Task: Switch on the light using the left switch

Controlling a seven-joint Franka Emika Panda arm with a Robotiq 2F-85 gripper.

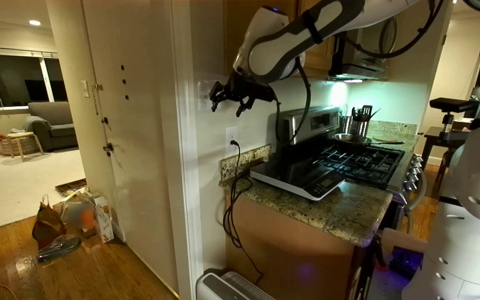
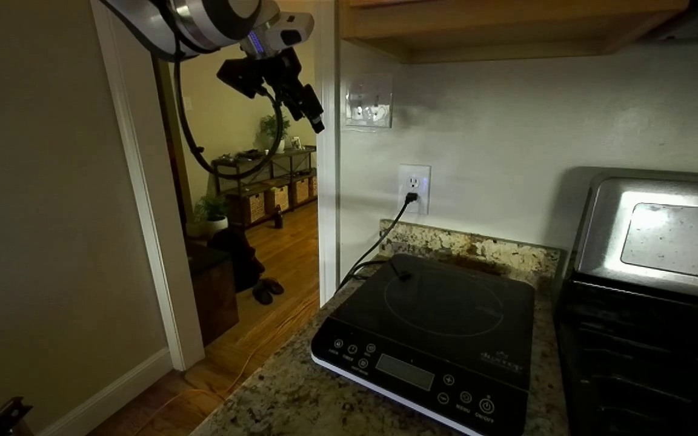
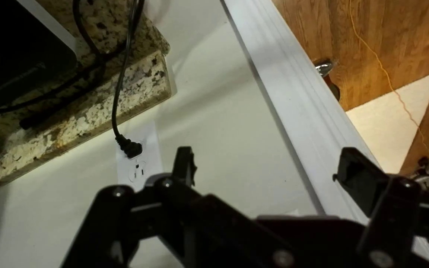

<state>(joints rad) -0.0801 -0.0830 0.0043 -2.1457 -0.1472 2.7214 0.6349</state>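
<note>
The wall plate point(image 2: 369, 86) with two switches is on the wall in an exterior view, under the wooden cabinet and beside the door trim. The left switch point(image 2: 358, 110) is its left-hand one; glare blurs it. The plate also shows in an exterior view point(image 1: 203, 95), partly covered by my gripper point(image 1: 226, 111). In the wrist view only a small white corner, possibly the plate's, shows above the gripper body; the switch is hidden there. My gripper is open and empty, fingers wide apart in the wrist view point(image 3: 267, 150). In an exterior view the gripper point(image 2: 311, 114) is left of the plate, apart from it.
An outlet plate point(image 2: 414, 181) with a black cord point(image 2: 379, 239) is below the switches. An induction cooktop point(image 2: 428, 315) lies on the granite counter point(image 1: 306, 212) beside the stove point(image 1: 361, 162). White door trim point(image 3: 292, 100) stands close by. The wooden cabinet point(image 2: 506, 30) overhangs.
</note>
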